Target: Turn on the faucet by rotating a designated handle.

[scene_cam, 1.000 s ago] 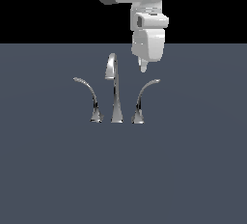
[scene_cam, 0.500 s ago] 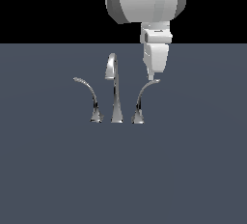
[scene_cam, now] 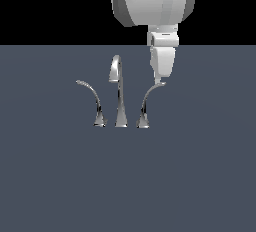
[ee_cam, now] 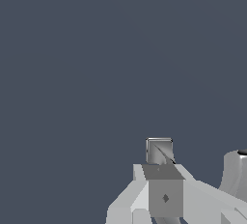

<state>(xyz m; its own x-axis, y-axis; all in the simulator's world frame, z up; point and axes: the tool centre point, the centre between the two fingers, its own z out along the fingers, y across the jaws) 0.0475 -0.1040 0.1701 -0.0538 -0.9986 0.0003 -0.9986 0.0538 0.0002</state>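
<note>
Gripper [scene_cam: 160, 80] has dropped and slid toward the exterior view's right | now at the handle [scene_cam: 147, 101] tip beside the spout [scene_cam: 118, 91] | jaws: can't tell | rotation looks imminent

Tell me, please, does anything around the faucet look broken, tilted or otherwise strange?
Nothing stands out. The faucet stands upright on the grey surface, its spout between two curved levers that mirror each other. The gripper sits at the tip of the handle on the exterior view's right; whether they touch is unclear. No spill or damage shows.
</note>
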